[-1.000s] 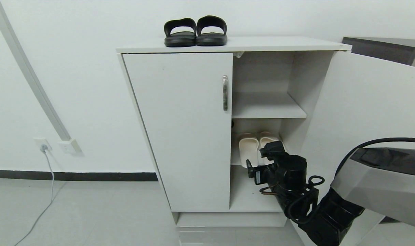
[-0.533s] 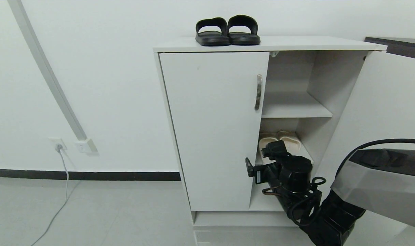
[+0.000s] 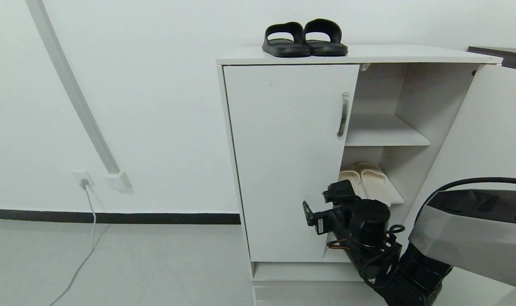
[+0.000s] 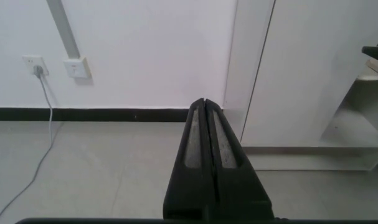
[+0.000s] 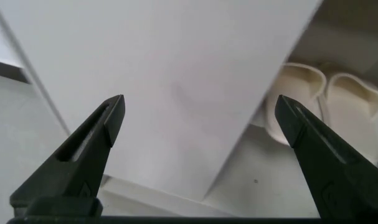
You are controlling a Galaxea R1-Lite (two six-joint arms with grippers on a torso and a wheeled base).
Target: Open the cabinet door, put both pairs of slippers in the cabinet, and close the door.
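Observation:
A black pair of slippers [image 3: 304,39] stands on top of the white cabinet [image 3: 283,55]. Its left door [image 3: 287,161] is closed and its right door [image 3: 489,127] is swung open. A cream pair of slippers [image 3: 367,178] [image 5: 319,99] lies on the middle shelf inside. My right gripper [image 3: 321,206] [image 5: 199,102] hangs low in front of the closed door's handle-side edge, open and empty, with the cream pair just beyond it. My left gripper [image 4: 204,115] is shut on nothing, low over the floor left of the cabinet.
The upper shelf [image 3: 385,136] and bottom compartment hold nothing. A wall socket with a grey cable [image 3: 84,182] and a slanted conduit [image 3: 75,93] are on the wall to the left. Open floor [image 3: 134,263] lies left of the cabinet. Dark furniture [image 3: 515,57] stands at far right.
The camera has swung left, so the cabinet sits farther right in the picture. My right gripper has drawn back from the shelf opening to the closed door's edge. The slippers have not moved.

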